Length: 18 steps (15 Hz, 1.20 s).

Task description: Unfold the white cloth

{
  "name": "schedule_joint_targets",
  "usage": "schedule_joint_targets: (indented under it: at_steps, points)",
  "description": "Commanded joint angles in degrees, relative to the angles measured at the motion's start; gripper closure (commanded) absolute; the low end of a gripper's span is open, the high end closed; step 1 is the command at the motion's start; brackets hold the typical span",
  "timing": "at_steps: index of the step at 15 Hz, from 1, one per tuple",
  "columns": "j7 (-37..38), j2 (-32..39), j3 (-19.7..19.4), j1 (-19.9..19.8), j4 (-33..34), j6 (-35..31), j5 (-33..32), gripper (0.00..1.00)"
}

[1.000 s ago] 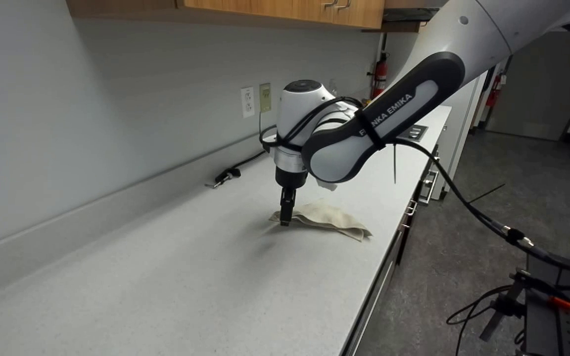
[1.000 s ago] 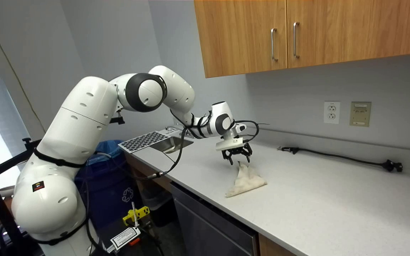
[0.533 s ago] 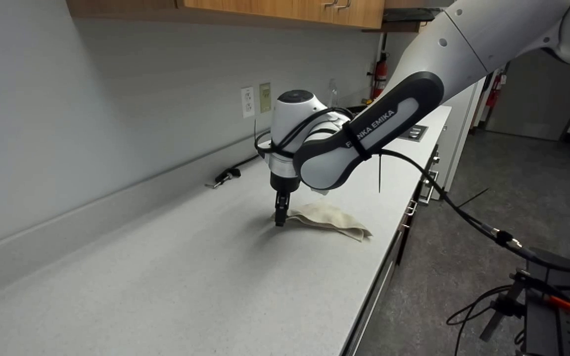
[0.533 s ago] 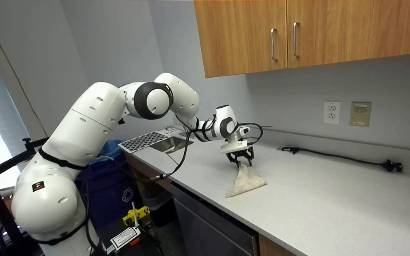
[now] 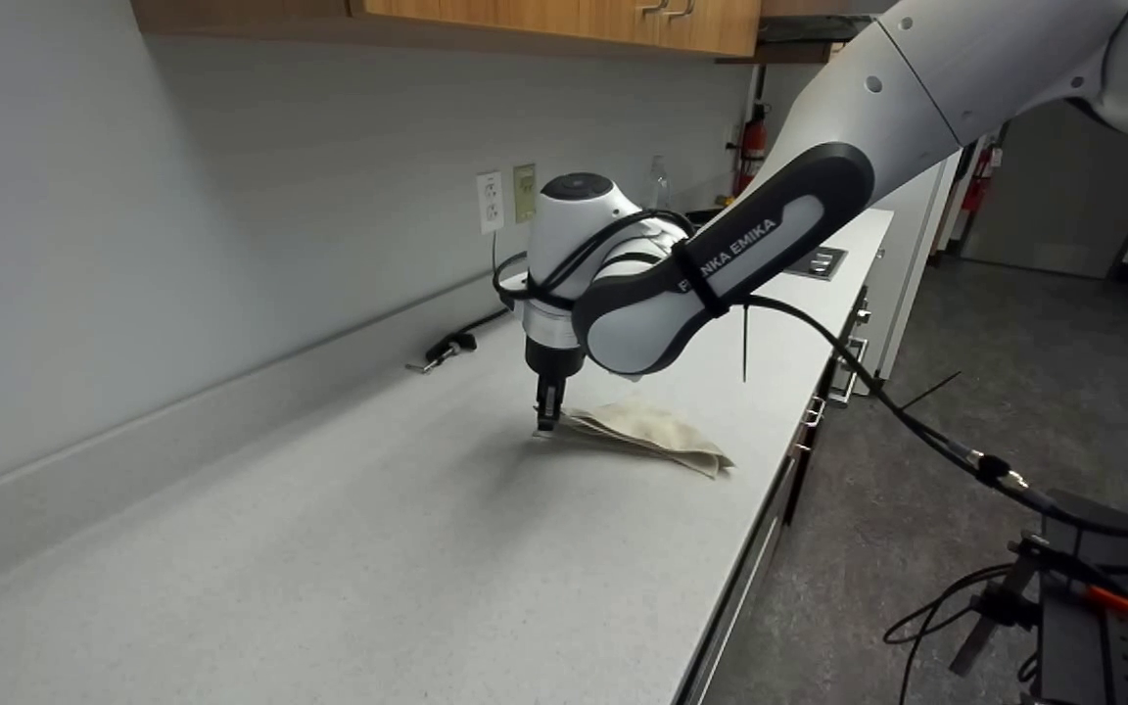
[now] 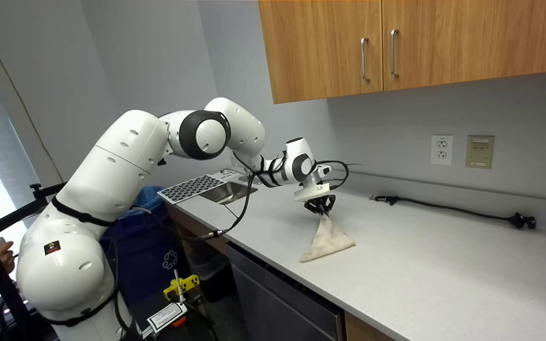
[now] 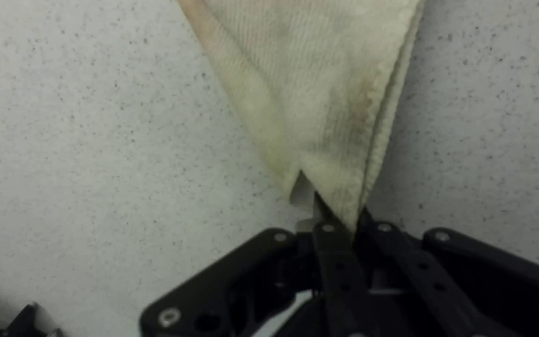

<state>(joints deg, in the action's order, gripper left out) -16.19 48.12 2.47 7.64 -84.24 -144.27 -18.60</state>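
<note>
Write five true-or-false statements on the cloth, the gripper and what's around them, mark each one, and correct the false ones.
1. The gripper is shut on the tip of the white cloth. True.
2. The white cloth lies fully spread out. False: it is folded, with layered edges showing in the wrist view.
3. A black cable lies on the countertop, apart from the white cloth. True.
4. In both exterior views, the white outlet appears to the left of the beige plate. True.
5. The whole white cloth hangs clear of the countertop. False: its wide end rests on it.
</note>
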Motion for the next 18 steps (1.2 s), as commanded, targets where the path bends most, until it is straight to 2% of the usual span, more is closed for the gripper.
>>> schedule_joint_targets:
  at_steps: [1,5,9,14,18]
  points:
    - [0.02,-3.01,-1.75,2.02,-1.61,0.18,-2.74,1.0]
    - [1.97,-6.54,-4.93,3.5,-4.86,0.04,-6.75,0.99]
    - [5.99,-12.02,-8.45,4.12,-11.88,-0.5,-10.74,0.99]
    - [16.09,-20.63,-12.91,5.38,-23.26,-0.13,-17.78,0.99]
    - [26.88,-26.37,-15.59,5.68,-30.37,1.24,-29.1,0.99]
